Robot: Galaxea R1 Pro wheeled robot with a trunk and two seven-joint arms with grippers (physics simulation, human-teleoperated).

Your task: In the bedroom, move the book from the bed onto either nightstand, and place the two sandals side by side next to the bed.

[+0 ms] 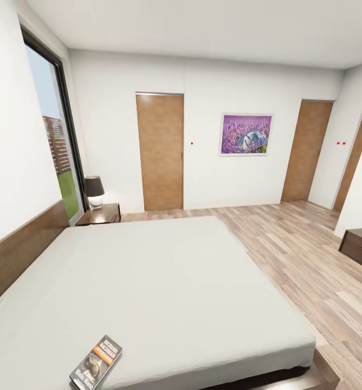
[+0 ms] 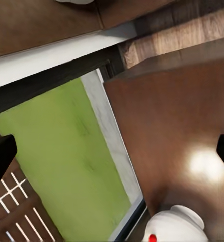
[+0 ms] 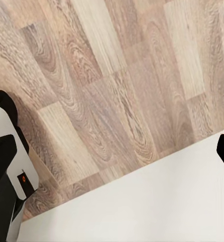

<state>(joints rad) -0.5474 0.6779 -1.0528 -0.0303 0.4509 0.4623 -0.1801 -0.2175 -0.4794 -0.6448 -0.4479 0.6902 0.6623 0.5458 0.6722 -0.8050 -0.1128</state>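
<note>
While the robot stands at the near corner of the bed point(image 1: 165, 271), I find the book point(image 1: 96, 362) lying flat on the off-white mattress close to that near edge, cover up, an orange band across its dark cover. Neither arm has reached it; I see no gripper in the head view.

In the left wrist view, the left gripper point(image 2: 112, 151) has its dark fingertips at opposite margins of the picture, so I judge it spread wide and holding nothing. Ahead of it lie a glossy reddish-brown nightstand top point(image 2: 182, 116), the white base of a lamp point(image 2: 176, 226), and the green lawn beyond a window point(image 2: 66, 166).

In the right wrist view, the right gripper point(image 3: 112, 146) is likewise spread wide and empty. Ahead of it are the wood-plank floor point(image 3: 112, 75) and a pale surface I take to be a wall.

Handling judgement: the book appears thin, light and somewhat flexible, with a smooth cover likely to slide. Lying flat on a yielding mattress, it offers little edge. I would take it across the short width near the nearest edge, pressing one finger into the mattress to get beneath. A far nightstand point(image 1: 101, 214) with a dark-shaded lamp point(image 1: 94, 191) stands beside the headboard point(image 1: 24, 244). I see no sandals.
</note>
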